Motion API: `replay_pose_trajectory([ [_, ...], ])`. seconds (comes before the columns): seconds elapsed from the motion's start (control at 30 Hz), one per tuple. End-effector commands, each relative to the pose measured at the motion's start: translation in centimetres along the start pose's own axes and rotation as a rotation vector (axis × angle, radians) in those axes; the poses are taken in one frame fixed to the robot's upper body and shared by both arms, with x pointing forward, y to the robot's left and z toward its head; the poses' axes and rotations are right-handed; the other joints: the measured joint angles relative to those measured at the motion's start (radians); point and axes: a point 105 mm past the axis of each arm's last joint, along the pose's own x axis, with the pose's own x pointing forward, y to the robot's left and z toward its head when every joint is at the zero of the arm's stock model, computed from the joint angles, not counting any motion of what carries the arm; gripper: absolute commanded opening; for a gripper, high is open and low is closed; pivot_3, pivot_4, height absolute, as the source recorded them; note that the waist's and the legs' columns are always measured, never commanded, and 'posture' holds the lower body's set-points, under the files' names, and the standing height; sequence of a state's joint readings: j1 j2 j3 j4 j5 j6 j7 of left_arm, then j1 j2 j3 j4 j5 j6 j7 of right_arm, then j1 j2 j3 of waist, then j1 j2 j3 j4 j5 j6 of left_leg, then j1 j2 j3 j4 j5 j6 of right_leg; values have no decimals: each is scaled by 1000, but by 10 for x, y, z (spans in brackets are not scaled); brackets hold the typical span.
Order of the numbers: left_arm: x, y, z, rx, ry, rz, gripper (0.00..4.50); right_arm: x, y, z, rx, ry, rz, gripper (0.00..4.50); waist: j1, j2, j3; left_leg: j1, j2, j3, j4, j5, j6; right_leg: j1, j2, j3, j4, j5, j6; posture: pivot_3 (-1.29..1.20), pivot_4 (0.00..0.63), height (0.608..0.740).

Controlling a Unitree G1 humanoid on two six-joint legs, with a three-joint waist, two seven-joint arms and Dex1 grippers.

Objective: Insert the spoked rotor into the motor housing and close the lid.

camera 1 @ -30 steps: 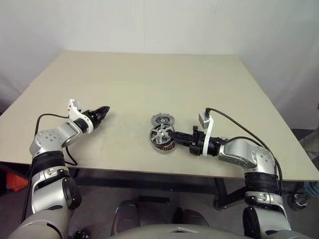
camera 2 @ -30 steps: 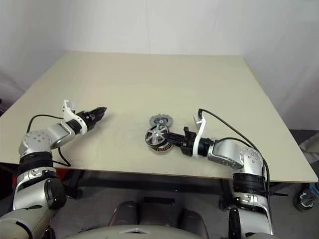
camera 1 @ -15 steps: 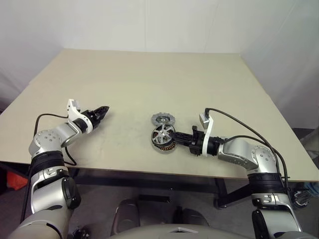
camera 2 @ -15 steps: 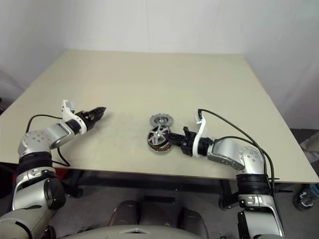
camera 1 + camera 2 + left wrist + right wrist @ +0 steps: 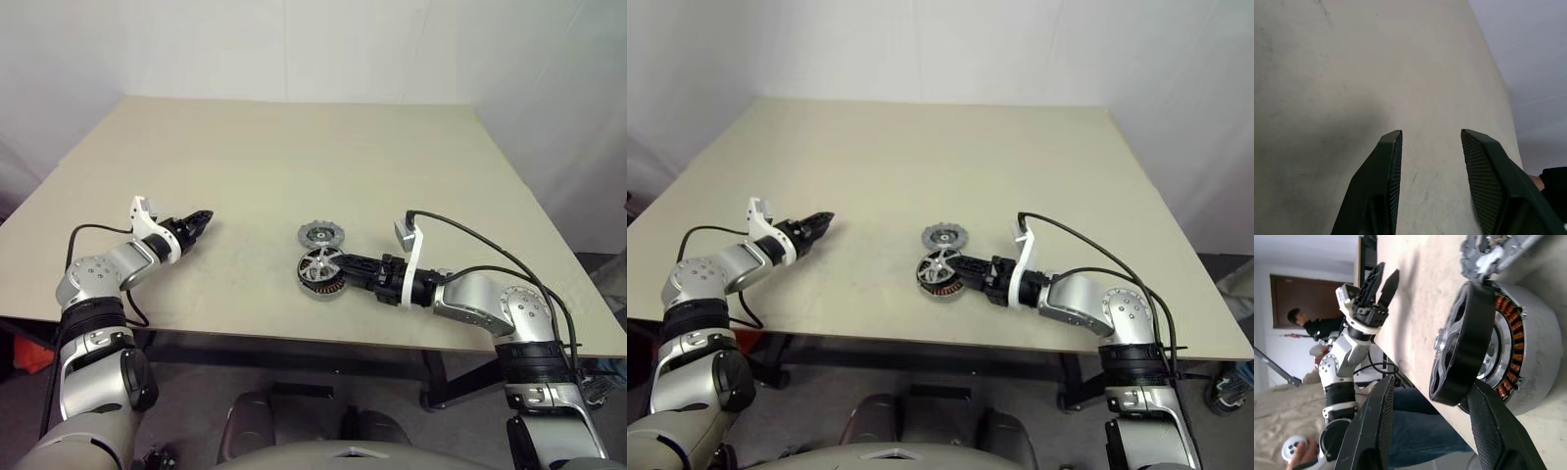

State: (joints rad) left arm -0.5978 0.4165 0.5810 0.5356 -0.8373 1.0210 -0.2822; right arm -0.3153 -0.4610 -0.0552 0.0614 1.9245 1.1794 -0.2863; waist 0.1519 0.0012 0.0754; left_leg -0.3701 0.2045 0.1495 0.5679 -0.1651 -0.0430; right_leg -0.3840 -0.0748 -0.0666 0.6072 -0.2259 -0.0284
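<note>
Since a second ago, we are seeing our right hand (image 5: 345, 265) letting go of the spoked rotor (image 5: 320, 264): its fingers were pinched on the wheel and are now standing apart, and the rotor, which was tipped up above the motor housing (image 5: 319, 282), is now lying lower against it. Our left hand (image 5: 201, 219) is staying where it was.

In the eye views, we are looking at the rotor leaning on the housing near the front edge of the desk (image 5: 294, 157), with the lid (image 5: 320, 235) lying flat just behind them. Our right hand is pointing at the rotor from the right, just beside it. Our left hand is hovering well apart to the left.

In the left wrist view, we are seeing our left fingers (image 5: 1380, 181) standing apart over bare desk, gripping nothing.

In the right wrist view, our right fingers (image 5: 1377, 431) are spread wide apart, and the rotor (image 5: 1457, 347) is sitting tilted on the housing (image 5: 1520, 357), one edge inside the copper windings, not yet seated flat. The lid (image 5: 1488, 249) is lying just beyond. A person (image 5: 1312, 325) is standing in the background.
</note>
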Motion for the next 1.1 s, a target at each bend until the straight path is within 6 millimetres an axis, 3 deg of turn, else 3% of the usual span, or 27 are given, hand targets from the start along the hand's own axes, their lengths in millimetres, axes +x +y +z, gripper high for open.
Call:
replay_pose_trajectory([
  [0.03, 1, -15, 12, 34, -36, -44, 2025, -5, 22, 5, -88, -20, 82, 2625, 0, 0, 0, 0, 0, 0, 0, 0, 0, 0, 0, 0, 0, 0, 0, 0, 0, 740],
  [0.6, 5, -19, 12, 39, -22, -55, 2025, -9, 11, 7, -185, -40, 28, 2625, 1, 0, 0, -1, 1, 0, 4, 0, 0, 0, 0, -1, 1, 0, -1, 0, 0, 740],
  [1.1, 13, -25, 4, 33, 9, -83, 2025, -21, -1, 33, -349, -113, -80, 2625, 1, 0, 0, -1, 1, 0, 5, 0, 1, 1, 0, 0, 2, -1, -3, 0, 0, 740],
])
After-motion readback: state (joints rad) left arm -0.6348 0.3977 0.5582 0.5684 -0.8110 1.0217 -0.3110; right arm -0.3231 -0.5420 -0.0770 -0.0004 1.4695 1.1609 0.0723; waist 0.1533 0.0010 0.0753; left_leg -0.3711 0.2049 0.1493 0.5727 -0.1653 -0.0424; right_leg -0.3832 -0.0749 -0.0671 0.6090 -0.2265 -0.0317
